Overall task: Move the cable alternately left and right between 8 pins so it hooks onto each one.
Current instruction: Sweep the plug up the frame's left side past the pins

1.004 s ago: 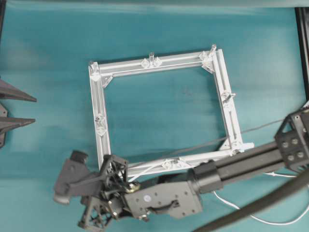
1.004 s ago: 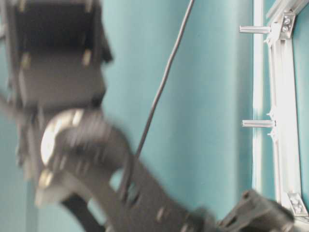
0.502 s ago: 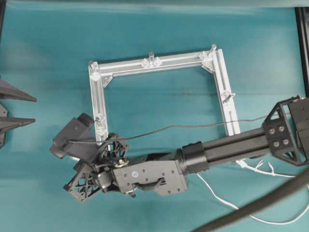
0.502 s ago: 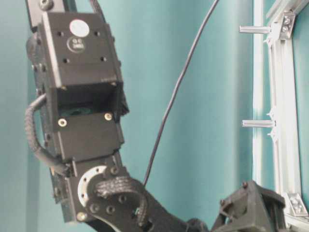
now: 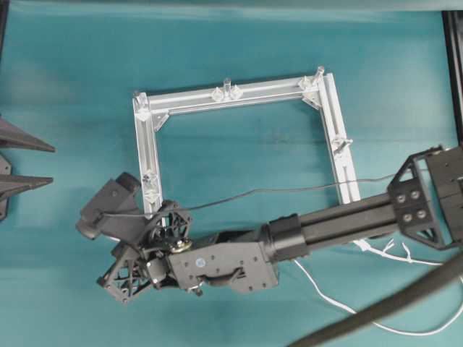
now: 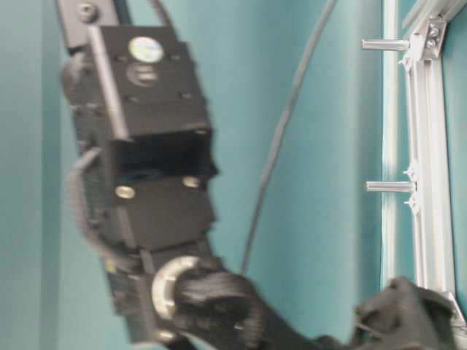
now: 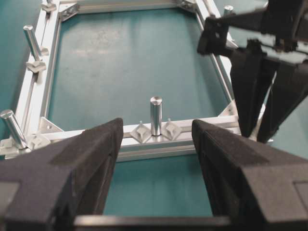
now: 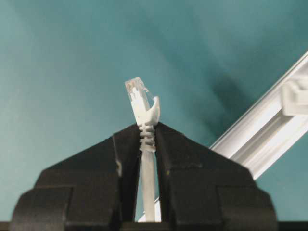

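While left pincer (image 7: 156, 159) gapes, right pincer (image 8: 147, 139) clamps cable (image 8: 143, 108).

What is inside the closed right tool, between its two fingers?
The right tool grips the white cable just below its plug, which sticks out. The fingers hide the sides of the gripped part.

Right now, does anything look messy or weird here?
A little. The cable lies in loose loops off the frame at lower right in the overhead view, hooked on no pin that can be seen. The right gripper pinches its plug end. Nothing looks broken or spilled.
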Controlling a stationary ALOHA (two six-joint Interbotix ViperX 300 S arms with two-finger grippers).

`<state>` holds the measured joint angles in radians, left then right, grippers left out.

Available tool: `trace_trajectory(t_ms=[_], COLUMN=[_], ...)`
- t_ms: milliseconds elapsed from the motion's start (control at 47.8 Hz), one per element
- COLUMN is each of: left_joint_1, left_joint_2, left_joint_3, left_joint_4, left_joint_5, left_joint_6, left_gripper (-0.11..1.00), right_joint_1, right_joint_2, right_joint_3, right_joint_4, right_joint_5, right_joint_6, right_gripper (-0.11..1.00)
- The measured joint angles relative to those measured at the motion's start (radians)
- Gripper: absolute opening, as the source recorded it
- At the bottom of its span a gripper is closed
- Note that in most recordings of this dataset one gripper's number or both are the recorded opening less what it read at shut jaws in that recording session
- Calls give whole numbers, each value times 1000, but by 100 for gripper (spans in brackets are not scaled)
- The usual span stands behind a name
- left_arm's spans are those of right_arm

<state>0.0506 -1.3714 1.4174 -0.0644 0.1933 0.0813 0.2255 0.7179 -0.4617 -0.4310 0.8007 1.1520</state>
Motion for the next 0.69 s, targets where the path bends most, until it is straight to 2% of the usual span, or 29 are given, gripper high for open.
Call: trace_trajectory(t_ms=[188, 314, 523, 691], left_joint_1=[0, 0, 0, 0], left_joint_2=[0, 0, 0, 0], left_joint_3=[0, 0, 0, 0], left_joint_4=[0, 0, 0, 0], left_joint_5=[2, 2, 0, 2], left_joint_6=[0, 0, 0, 0], left_gripper=[60, 60, 60, 60], right_joint_1=[-8, -14, -37, -43], right_joint_2=[23, 23, 20, -26], right_joint_3=[0, 0, -2, 32], right_joint_4=[-6, -54, -127, -153], right_joint_5=[-5, 34, 152, 210], right_joint_6=[2, 17, 143, 181], right_gripper=[10, 10, 10, 10])
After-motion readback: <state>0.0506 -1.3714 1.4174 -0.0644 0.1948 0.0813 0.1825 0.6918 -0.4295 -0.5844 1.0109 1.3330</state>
